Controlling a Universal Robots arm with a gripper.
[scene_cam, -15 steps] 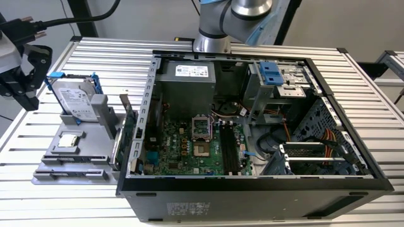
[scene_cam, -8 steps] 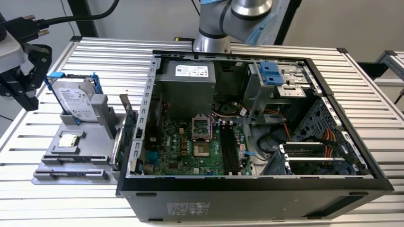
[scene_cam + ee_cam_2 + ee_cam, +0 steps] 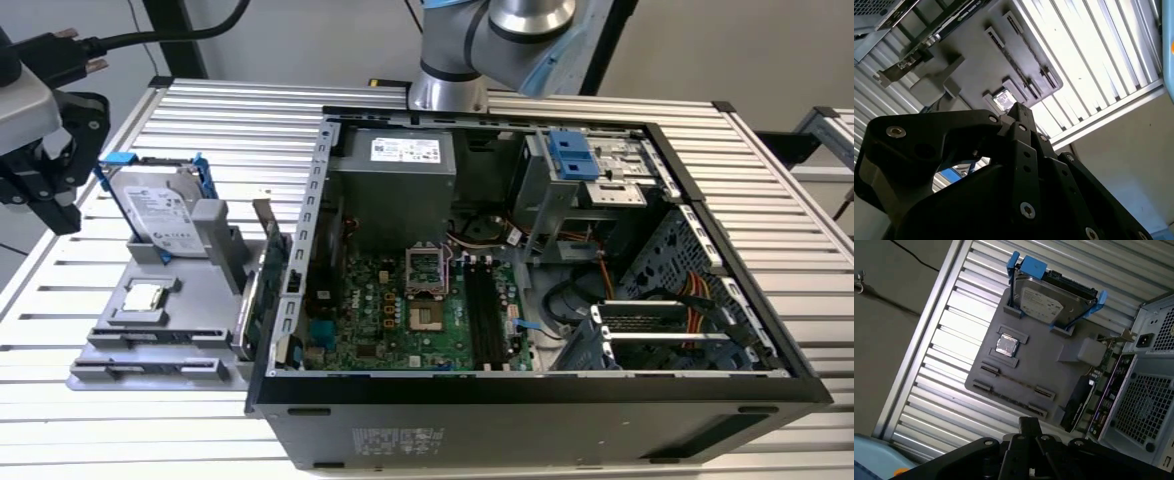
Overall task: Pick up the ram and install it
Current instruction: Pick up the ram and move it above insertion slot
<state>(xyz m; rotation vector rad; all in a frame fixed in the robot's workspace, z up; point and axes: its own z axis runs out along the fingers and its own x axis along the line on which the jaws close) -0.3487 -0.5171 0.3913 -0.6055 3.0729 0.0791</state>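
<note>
One gray tray [image 3: 1054, 375] sits on the table [image 3: 774, 180] beside the computer case [image 3: 534, 400]. It holds a hard drive [image 3: 1046, 302] standing up, a square chip [image 3: 1006, 346] lying flat and a green card [image 3: 274, 290] on edge. The gripper [image 3: 1017, 109] hangs near the tray, jaws pressed together on nothing. I cannot tell where the ram is.

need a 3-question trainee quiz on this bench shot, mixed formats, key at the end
1. True or false: the hard drive lies flat on the grey tray.
2. What stands between the tray and the computer case? A) a green expansion card B) a keyboard C) a fan
3. Fill in: the pincer hangs toward the exterior view's ____ of the tray.
Key: 1 false, it stands on edge; 2 A; 3 left.
</note>
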